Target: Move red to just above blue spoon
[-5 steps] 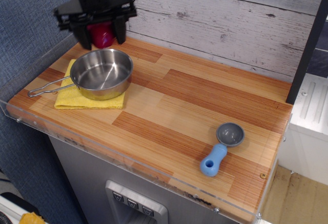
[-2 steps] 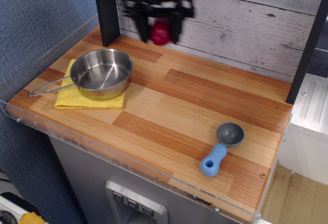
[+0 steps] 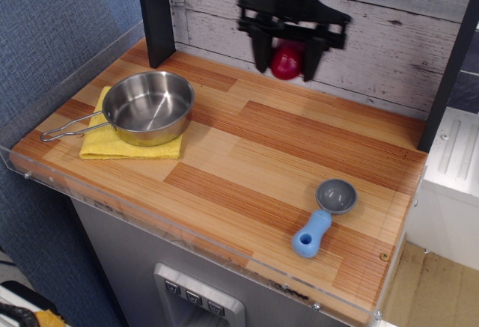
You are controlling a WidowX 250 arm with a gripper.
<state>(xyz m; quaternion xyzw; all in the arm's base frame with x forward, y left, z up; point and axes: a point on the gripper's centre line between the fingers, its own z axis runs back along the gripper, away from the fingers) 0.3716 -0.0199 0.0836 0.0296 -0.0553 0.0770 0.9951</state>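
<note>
Observation.image: red (image 3: 287,60) is held clamped between the black gripper (image 3: 287,63) fingers, raised near the back wall. Blue spoon (image 3: 323,217) is laid near the front right, its long axis diagonal, grey bowl pointed back-right, handle front-left.

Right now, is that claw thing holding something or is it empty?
Tool: closed on the red, held up above the table.

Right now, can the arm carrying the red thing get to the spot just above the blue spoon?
Probably yes. The end effector holds the red aloft near the back wall, and the wood between it and the blue spoon looks bare.
</note>
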